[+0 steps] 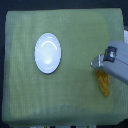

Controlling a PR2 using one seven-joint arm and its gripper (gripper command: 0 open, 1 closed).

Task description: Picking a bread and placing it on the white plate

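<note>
Your pincer (95,63) sits just above the bread (104,82) near the desk's (20,100) right edge, can't tell if it's open, so a shallow grab could drop it before the plate (48,53).

A flat surface covered with a pale yellow-green cloth (22,95) fills most of the exterior view, its weave finely textured and its edges dark beyond. An oval, glossy white plate (48,53) lies on the cloth toward the exterior view's left, a little above the middle. Well apart from it, near the exterior view's right edge, a golden-orange bread (105,84) lies on the cloth, its upper end hidden.
</note>
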